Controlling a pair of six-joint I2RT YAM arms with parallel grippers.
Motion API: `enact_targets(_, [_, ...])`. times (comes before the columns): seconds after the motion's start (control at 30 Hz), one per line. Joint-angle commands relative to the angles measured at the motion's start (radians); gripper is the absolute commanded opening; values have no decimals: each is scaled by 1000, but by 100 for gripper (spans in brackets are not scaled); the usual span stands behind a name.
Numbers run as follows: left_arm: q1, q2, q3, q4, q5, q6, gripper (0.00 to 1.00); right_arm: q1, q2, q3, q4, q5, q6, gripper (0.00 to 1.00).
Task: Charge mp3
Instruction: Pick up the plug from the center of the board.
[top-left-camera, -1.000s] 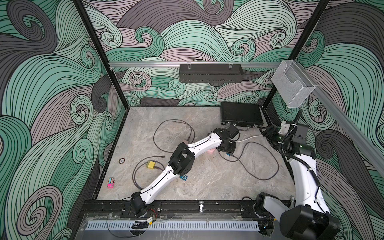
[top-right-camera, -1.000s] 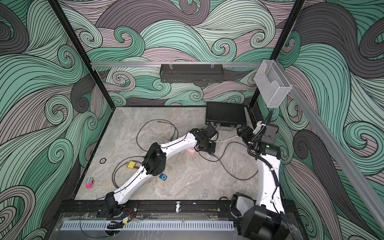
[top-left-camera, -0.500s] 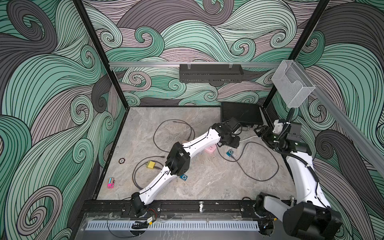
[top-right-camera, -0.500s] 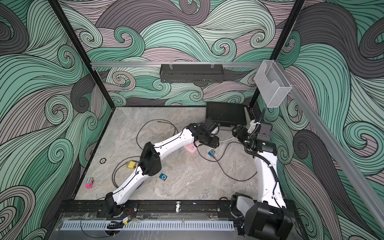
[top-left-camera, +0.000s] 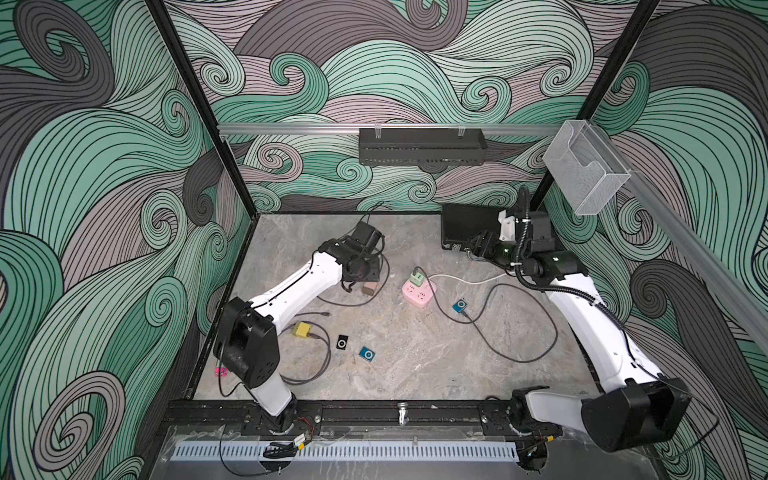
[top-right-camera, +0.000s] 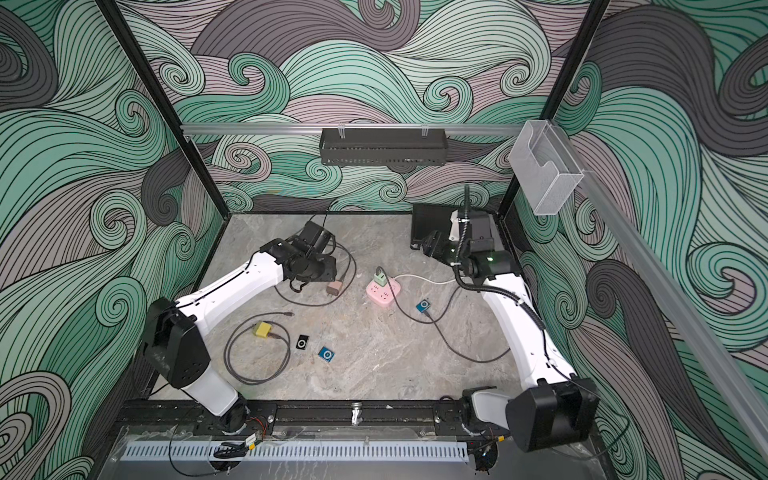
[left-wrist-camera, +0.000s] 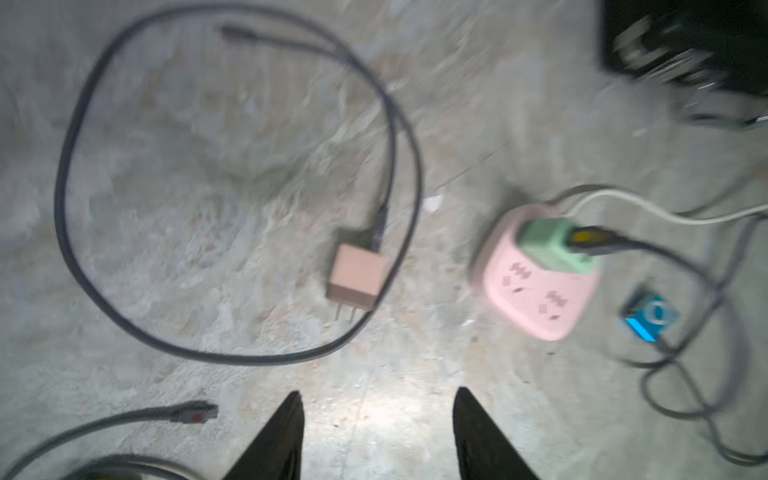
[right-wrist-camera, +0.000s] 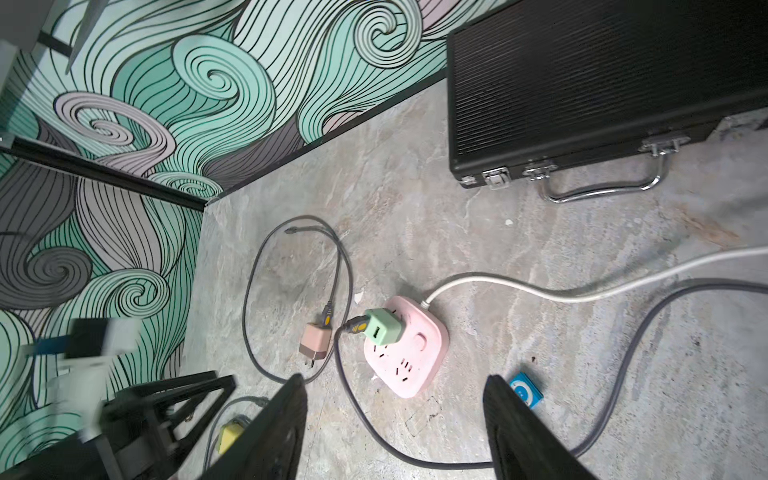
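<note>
Both top views look steeply down; wrist cameras face tabletop (left-wrist-camera: 208, 187) closely.

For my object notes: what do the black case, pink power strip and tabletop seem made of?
Black case: likely ribbed metal or plastic shell, matte, with shiny chrome latches and handle.
Pink power strip: smooth matte plastic, moulded rounded corners.
Tabletop: stone-look, grey veined, probably laminate.

two robot arms: glossy white shells on the left arm (top-left-camera: 299, 286) and right arm (top-left-camera: 590, 320), boxy black joints (top-left-camera: 245, 349), a ribbed black hose (top-left-camera: 540, 288) along the right.
</note>
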Motion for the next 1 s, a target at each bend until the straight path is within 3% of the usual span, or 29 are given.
enact_targets(0.0, [10,48,-44,85,43,7,57,76,50,61,-37,63,-22,67])
enact_targets(0.23, [22,167,-47,164,66,37,58,208,155,183,-68,72,-44,66])
enact_targets(0.6, [42,267,10,203,60,75,59,281,222,234,-54,38,-43,65])
enact_targets(0.97, [43,314,16,179,63,79,42,304,237,254,-62,32,-49,63])
